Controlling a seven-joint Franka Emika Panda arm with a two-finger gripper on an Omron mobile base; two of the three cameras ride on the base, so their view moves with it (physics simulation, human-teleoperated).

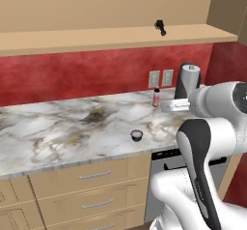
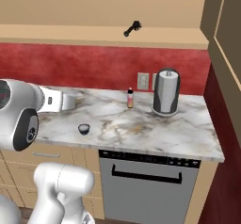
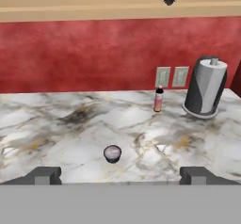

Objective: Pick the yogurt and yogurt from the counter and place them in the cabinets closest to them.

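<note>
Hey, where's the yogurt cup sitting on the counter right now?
The yogurt cup stands alone near the front edge of the marble counter, ahead of the open claw in the hand view, nearer than the pink-red bottle.

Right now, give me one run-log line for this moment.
phase: approach | jaws: open, empty | target: yogurt on counter, near front edge | beside: nothing touching | cabinets: above

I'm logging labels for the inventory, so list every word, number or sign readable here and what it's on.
No readable text anywhere.
Slim bottle: coloured bands, no legible letters.
Yogurt cup: plain top, nothing readable.
Silver canister: no print.
Wall outlets: blank plates.
Dishwasher: small panel dots, too small to read.
</note>
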